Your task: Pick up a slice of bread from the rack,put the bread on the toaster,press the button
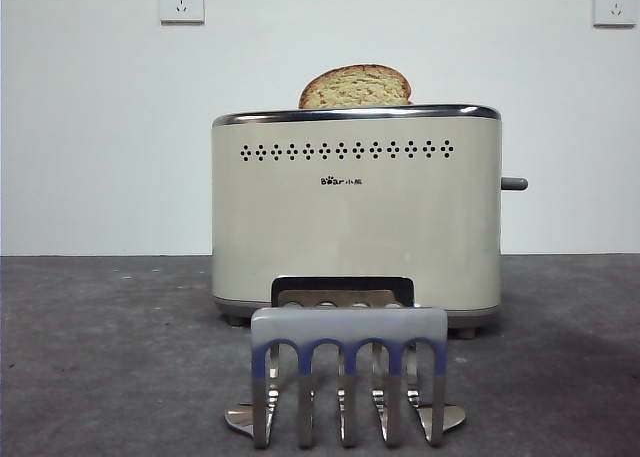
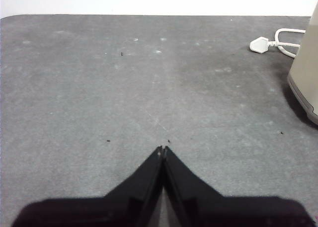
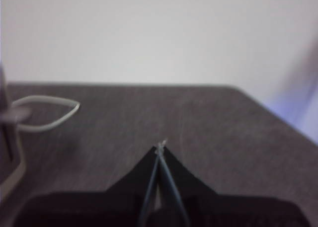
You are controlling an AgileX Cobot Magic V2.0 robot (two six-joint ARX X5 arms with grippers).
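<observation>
Slice of bread (image 1: 355,87) stands in the toaster (image 1: 355,217) slot, domed top showing above the chrome rim; the rack (image 1: 348,377) in front holds nothing. Button (image 1: 514,184) juts from the toaster's end, apparently not yet pressed down. Left gripper (image 2: 162,148): jaws together, empty, over bare table (image 2: 99,88), toaster corner off to one side ahead, white plug (image 2: 259,44) beyond it. Right gripper (image 3: 160,147): jaws together, empty; grey cable loop (image 3: 44,113) ahead to one side, picture blurred. Judgement: the lever is small, stiff, likely smooth. Press from above with closed tips, squarely, or they slip off.
</observation>
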